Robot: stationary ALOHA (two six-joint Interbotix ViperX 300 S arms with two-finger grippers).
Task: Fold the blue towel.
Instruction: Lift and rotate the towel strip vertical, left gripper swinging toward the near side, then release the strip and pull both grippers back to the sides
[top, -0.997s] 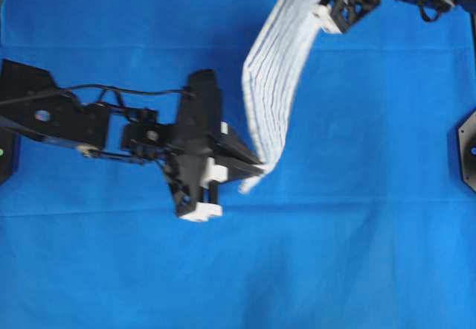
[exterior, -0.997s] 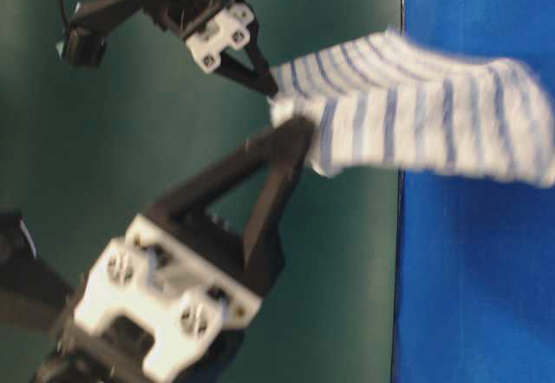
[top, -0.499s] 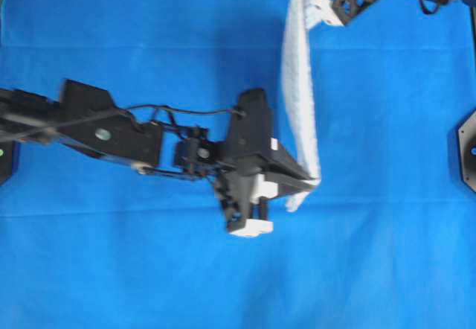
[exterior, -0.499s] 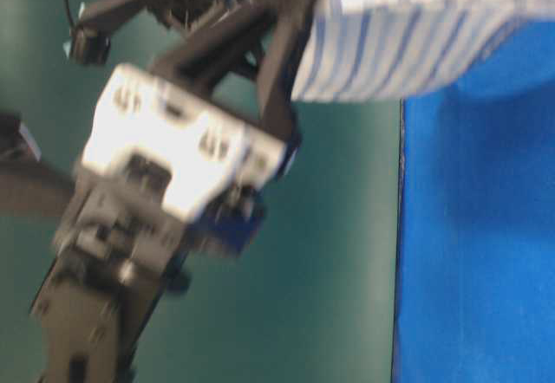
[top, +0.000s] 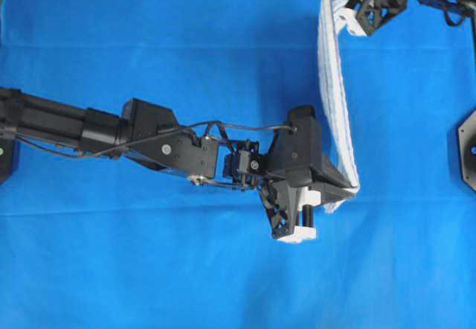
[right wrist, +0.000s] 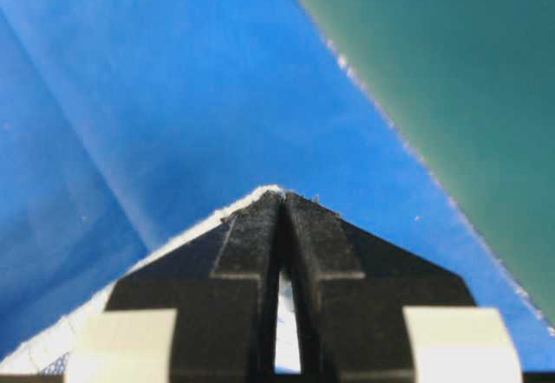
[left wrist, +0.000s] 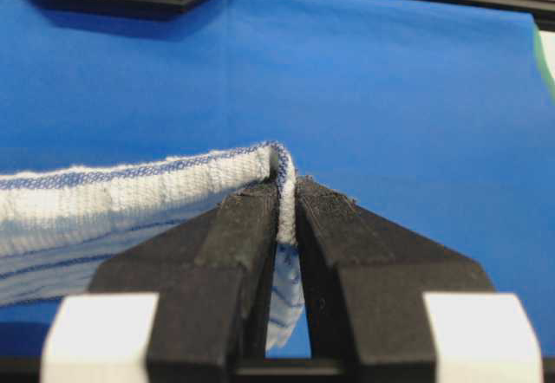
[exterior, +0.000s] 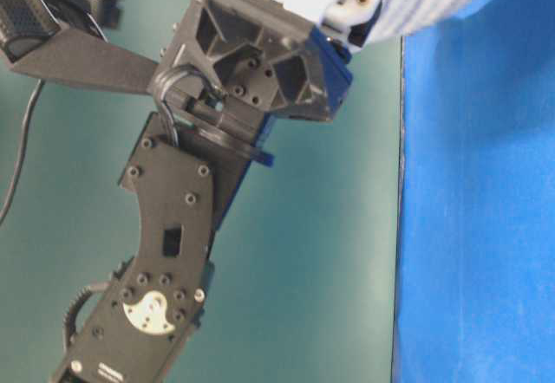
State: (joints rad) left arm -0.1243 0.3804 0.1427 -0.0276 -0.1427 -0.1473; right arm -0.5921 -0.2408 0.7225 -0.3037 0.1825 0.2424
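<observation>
Two tools pinch blue towel (top: pixel 332 83) ends, stretched between.

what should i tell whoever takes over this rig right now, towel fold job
Left gripper: shut on one end of the blue towel, pinching its edge between the fingertips, over the middle of the blue cloth.
Right gripper: shut on the towel's other end, at the top edge of the overhead view.
Towel: held off the cloth, hanging as a narrow band between the two grippers.
Done: both ends gripped and lifted.
Left: lay the towel down, bring one end over the other, release. No fold is lying on the cloth yet.
</observation>
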